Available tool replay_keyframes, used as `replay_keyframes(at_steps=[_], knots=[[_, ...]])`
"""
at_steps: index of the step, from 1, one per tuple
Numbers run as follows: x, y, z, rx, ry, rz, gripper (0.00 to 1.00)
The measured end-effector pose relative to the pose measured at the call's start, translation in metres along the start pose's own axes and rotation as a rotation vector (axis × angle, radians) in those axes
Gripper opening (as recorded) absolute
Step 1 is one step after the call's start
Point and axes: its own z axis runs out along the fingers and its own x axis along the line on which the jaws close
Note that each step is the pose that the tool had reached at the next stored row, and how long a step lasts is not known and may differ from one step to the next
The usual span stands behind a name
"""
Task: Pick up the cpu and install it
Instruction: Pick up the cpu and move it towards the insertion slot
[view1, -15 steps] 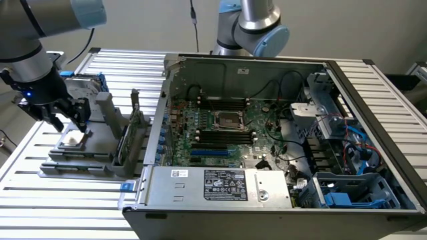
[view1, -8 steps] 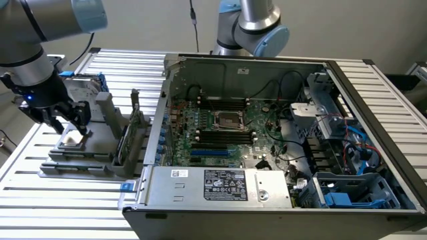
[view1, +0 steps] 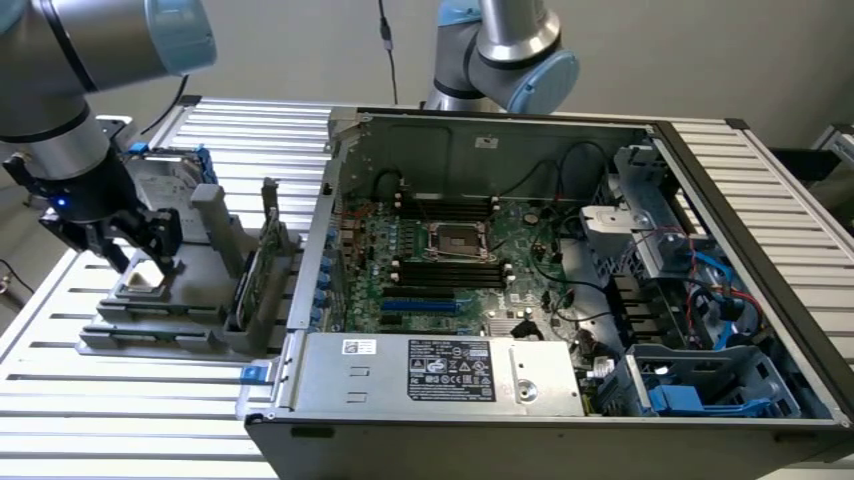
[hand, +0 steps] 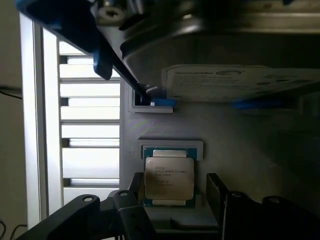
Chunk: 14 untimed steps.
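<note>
end effector (view1: 140, 258) released, straddling the cpu (hand: 169, 178) in its grey holder (view1: 150, 335)
fingers (hand: 132, 200) stand spread on either side of the cpu, not clenched on it. cpu lies flat, metal top up, in a recess of the holder on the slatted worktop (view1: 107, 420), at the exterior view's left of the open computer case (view1: 481, 150). hard drive (hand: 240, 82) with blue frame sits near the cpu.

A pale plain wall (view1: 667, 50) stands behind the ribbed aluminium table (view1: 134, 420).
</note>
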Motion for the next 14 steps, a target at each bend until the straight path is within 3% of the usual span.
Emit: replay_keyframes(at_steps=[7,14], knots=[[0.0002,-0.0016,0.0044,-0.0048,0.0056,0.004,0.62],[0.0001,-0.0026,0.0086,-0.0132,0.0105,0.007,0.62]])
